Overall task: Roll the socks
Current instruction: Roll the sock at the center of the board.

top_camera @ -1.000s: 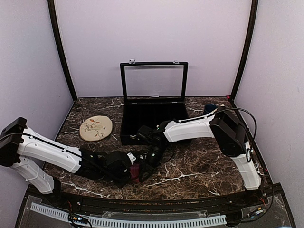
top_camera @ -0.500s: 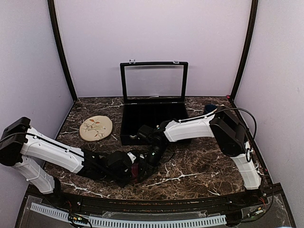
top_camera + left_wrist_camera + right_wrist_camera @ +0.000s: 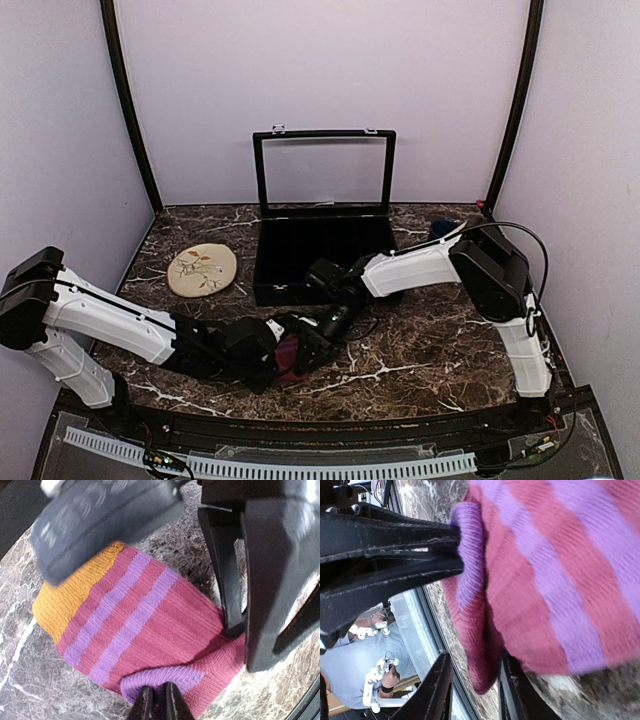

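Marble table carries the maroon sock at its 6 o'clock edge, long axis 10-to-4 in the left wrist view. The left gripper pinches its 6 o'clock fold. The right gripper is part open around the 4 o'clock corner.

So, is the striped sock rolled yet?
Not yet: the striped sock lies mostly flat, only its purple end folded over, pinched by the left gripper.
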### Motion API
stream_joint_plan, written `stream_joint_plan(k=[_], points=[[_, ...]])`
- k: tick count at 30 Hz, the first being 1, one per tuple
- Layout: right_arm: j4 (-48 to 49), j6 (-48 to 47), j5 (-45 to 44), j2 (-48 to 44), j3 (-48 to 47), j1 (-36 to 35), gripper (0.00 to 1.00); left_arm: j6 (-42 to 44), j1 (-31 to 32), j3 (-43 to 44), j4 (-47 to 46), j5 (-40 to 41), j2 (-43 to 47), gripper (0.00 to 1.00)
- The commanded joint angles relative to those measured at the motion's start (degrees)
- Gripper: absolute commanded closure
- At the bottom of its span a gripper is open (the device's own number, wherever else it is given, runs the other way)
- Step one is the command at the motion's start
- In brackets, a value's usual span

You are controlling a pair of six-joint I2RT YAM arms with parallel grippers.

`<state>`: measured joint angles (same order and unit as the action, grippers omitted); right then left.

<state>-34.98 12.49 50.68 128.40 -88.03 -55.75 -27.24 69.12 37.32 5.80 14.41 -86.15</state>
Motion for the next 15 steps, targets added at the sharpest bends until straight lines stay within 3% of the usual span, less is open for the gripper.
stream_joint_plan(k=[1,15], points=[[5.43,3.24,-2.95,-2.47,3.42,1.87,0.7,-1.25,-0.75,-2.27,3.26,-2.28,0.33,0.88],[14.0,7.37,-8.22,-9.1,10.94,4.5,0.7,-4.65,-4.17,-3.52,3.51,-6.56,1.42,0.89]])
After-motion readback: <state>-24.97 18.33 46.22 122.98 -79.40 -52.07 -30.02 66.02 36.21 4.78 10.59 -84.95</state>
